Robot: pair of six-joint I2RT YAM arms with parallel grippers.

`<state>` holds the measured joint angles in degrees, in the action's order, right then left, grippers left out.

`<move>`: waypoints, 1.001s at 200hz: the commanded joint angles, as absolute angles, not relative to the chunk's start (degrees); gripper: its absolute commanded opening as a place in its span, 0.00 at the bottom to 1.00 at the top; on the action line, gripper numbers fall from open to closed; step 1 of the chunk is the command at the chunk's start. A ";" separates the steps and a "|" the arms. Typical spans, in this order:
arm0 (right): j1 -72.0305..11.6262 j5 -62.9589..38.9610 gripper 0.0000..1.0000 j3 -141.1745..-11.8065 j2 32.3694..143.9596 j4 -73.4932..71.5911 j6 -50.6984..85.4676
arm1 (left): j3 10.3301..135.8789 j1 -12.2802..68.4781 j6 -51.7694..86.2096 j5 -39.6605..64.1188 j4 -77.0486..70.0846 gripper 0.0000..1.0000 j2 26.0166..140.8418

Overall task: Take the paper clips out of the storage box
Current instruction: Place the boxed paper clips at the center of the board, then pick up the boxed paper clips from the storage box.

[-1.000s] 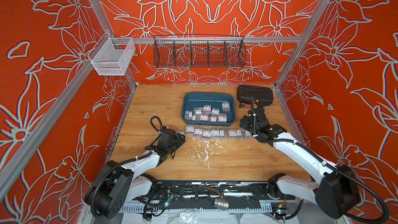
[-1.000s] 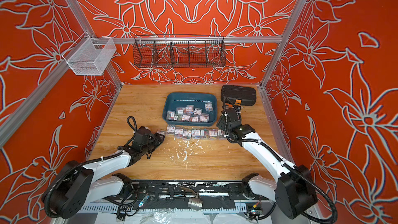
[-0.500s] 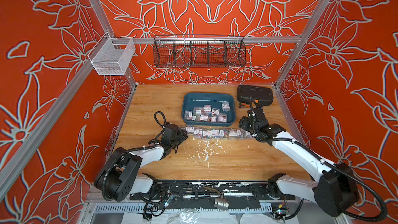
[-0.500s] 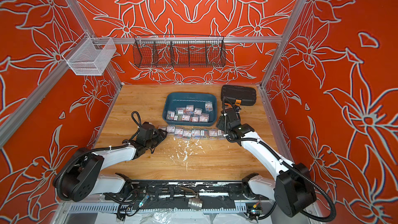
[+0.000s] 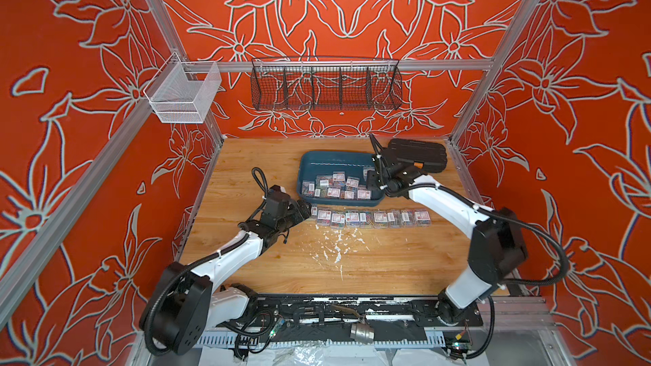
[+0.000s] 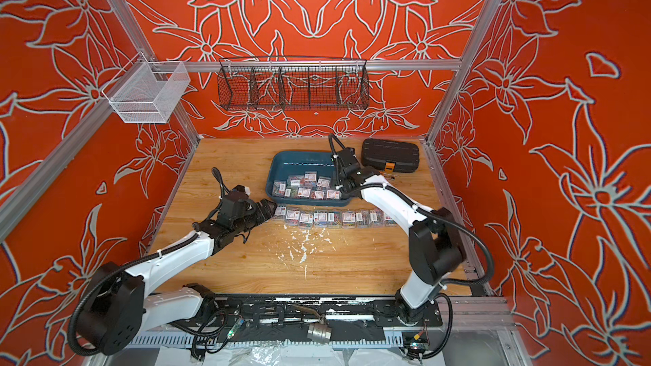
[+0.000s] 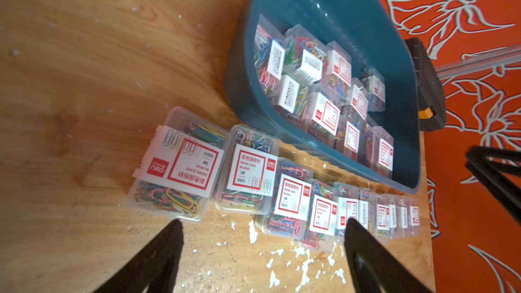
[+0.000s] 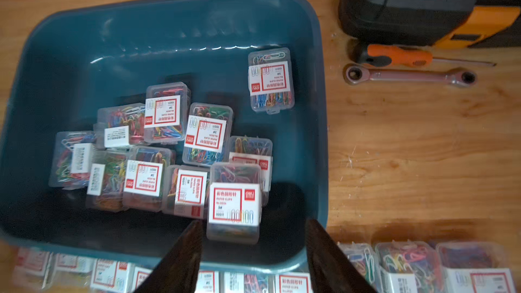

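Left wrist: paper clips point(image 7: 180, 164) beside storage box point(image 7: 239, 74) rim

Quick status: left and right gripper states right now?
Left gripper: jaws open, empty, by the laid-out paper clips.
Right gripper: jaws open above the clip boxes in the storage box, not clamped.

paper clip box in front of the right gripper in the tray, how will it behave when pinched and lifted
That paper clip box looks rigid, so the right gripper can probably pinch it without caving. Its clear plastic sides look smooth, so it may slip. It leans on neighbouring boxes in the storage box, so it could topple if nudged.
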<state>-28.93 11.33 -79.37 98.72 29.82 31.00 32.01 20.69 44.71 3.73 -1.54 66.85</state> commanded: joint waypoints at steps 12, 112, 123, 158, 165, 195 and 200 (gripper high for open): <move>-28.90 18.70 0.57 -93.74 111.26 41.12 25.83 | 32.17 19.77 39.44 2.36 7.82 0.89 60.62; -27.50 22.15 0.56 -120.86 134.31 54.05 23.83 | 26.91 14.90 37.99 -18.60 17.79 0.94 47.54; -27.32 22.10 0.56 -121.67 135.20 54.64 24.42 | 25.67 14.70 37.40 -19.87 16.61 0.94 46.88; -26.22 21.14 0.57 -122.19 137.17 55.11 26.41 | 24.35 14.25 38.27 -23.37 17.81 0.94 45.00; -25.87 20.72 0.57 -122.20 137.36 55.11 26.93 | 23.63 14.24 37.84 -23.01 16.66 0.94 44.38; -24.63 16.56 0.58 -121.28 137.94 53.59 27.60 | 22.15 14.24 37.86 -23.06 15.61 0.94 42.76; -24.53 15.86 0.59 -121.23 138.20 53.46 27.60 | 22.10 14.24 38.04 -23.06 15.81 0.94 42.69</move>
<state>-25.43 19.03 -120.84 136.97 52.49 25.98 22.70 14.57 37.85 -20.95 16.34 43.68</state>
